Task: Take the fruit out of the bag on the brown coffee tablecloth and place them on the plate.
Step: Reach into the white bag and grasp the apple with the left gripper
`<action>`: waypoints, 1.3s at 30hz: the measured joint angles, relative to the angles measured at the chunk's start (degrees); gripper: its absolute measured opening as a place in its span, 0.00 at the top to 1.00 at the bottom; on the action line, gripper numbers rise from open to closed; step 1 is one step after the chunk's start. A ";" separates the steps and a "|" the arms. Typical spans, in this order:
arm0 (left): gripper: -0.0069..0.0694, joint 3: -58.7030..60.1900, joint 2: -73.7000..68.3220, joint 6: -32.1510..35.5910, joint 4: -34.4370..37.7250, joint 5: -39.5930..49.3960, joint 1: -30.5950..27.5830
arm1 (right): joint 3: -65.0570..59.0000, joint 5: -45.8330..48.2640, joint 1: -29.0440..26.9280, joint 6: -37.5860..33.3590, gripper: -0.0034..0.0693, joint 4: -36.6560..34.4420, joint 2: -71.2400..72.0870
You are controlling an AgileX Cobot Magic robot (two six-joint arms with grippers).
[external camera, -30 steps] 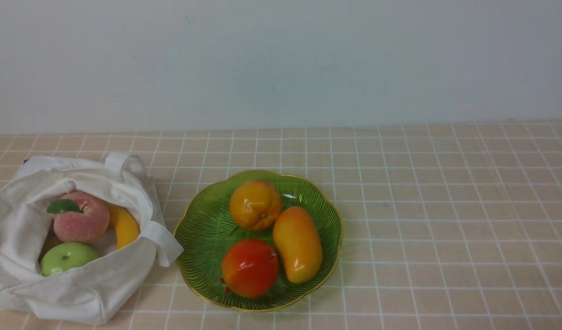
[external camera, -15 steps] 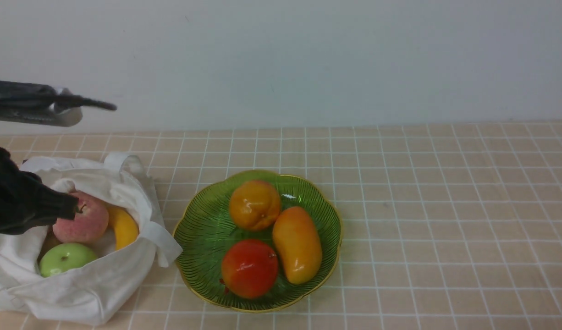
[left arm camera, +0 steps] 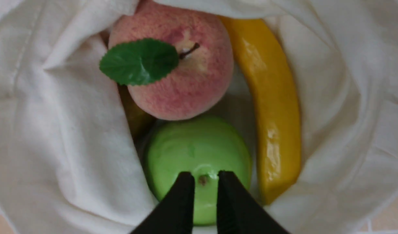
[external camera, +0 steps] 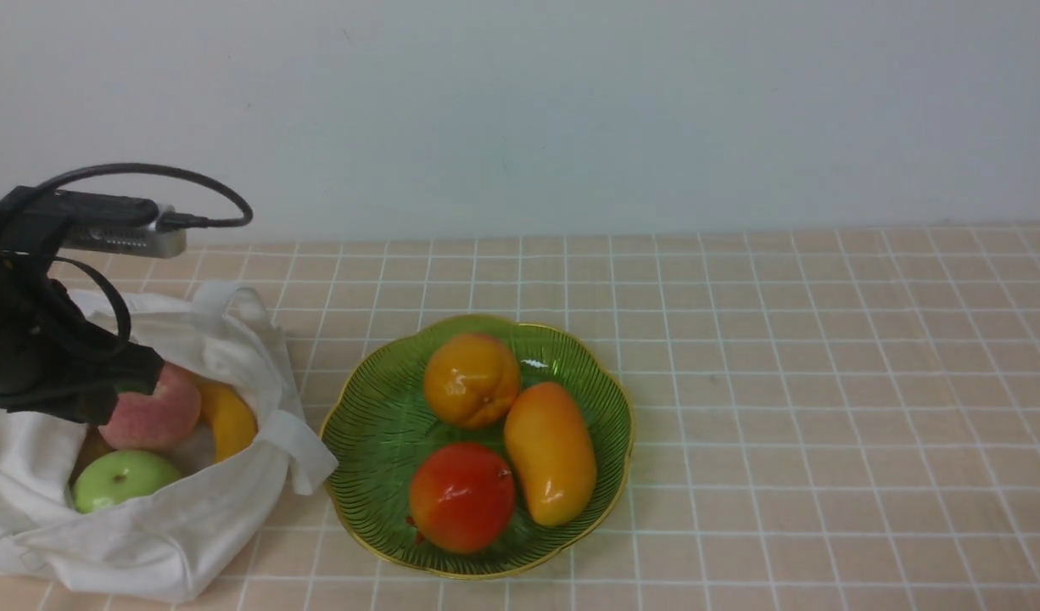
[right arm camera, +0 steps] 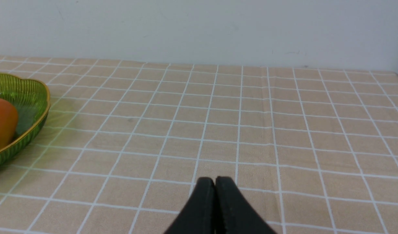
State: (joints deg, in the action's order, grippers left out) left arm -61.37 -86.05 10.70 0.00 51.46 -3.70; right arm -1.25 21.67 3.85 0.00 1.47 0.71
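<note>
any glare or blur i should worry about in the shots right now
Front view: small white highlights on the red fruit and a bright glint on the plate; left wrist view: dim, the hand soft and out of focus, faint sheen on the green apple; right wrist view: weave and grid lines look sharp, greenish tint on the tablecloth beside the plate.
</note>
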 joint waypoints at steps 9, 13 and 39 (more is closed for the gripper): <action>0.29 -0.04 -5.97 0.76 0.00 -3.29 0.00 | 0.00 0.00 0.00 0.00 0.97 0.00 0.00; 0.17 -0.12 -8.16 0.76 0.00 -1.69 0.00 | 0.00 0.00 0.00 0.00 0.97 0.00 0.00; 0.24 -0.48 -12.27 -5.27 -0.33 6.57 0.00 | 0.00 0.00 0.00 0.00 0.97 0.00 0.00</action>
State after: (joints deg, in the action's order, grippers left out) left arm -61.85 -98.32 5.43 -0.33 58.03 -3.70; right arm -1.25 21.67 3.85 0.00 1.47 0.71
